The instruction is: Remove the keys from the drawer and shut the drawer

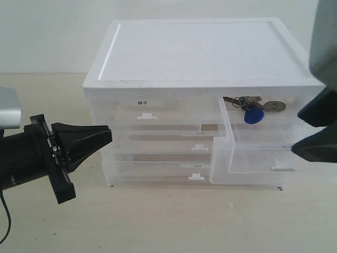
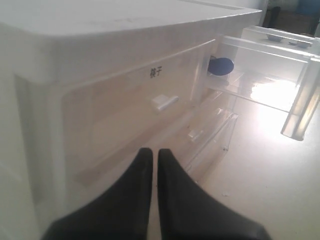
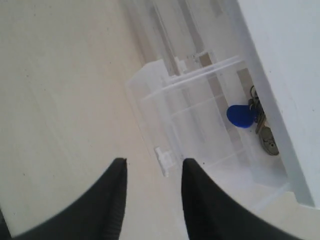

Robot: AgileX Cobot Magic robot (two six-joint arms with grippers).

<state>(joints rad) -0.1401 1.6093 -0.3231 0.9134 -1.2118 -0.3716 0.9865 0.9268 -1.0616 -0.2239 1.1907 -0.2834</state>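
A pale cream worktop (image 1: 158,221) fills the foreground, matte and smooth with a few small dark specks near the front of a white plastic cabinet (image 1: 195,52). The cabinet stands toward the worktop's far edge, where the surface meets a plain off-white wall (image 1: 52,31). Strong light washes out the worktop on the cabinet's right side. Past the cabinet the left wrist view shows a dark, blurred patch of room that cannot be made out. The drawer (image 1: 253,158), clear plastic with a small white handle (image 1: 283,167), is pulled out of the cabinet's upper right toward the near edge. The keys (image 1: 255,108) lie inside it at the back, their blue fob (image 3: 241,116) hanging foremost. Beside it, the upper left drawer (image 1: 152,113) is shut and bears a label (image 1: 142,103) in black characters. The left gripper (image 1: 108,136) hovers near the worktop's left edge, pointing at the cabinet's left front, its fingers pressed together. The right gripper (image 3: 153,162) hangs at the right edge just beside the open drawer, fingers spread, holding nothing.
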